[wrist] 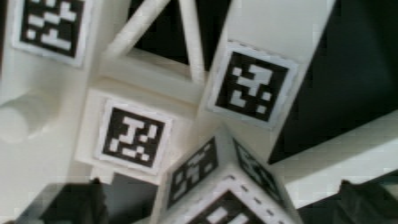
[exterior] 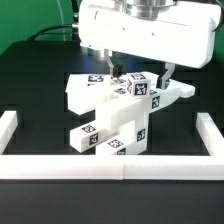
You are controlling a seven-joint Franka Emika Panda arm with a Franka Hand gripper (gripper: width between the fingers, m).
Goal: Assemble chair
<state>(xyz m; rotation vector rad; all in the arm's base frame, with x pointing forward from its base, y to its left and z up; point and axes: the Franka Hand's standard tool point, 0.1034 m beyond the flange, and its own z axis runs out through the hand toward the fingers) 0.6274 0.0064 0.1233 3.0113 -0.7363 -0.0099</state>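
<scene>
The pincer hangs wide open over the chair, holding nothing, so the parts stand alone on the table.

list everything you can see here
chair parts: several, exact count unclear because they sit clustered together, matte white, middle of the table
tags: many, black and white squares, on the faces of the chair parts
wall: one low border, white, along the near edge and both sides of the table
table: one, black, under everything
arm: one, glossy white, above the chair parts
gripper: one, dark fingers, open, just over the top block
</scene>
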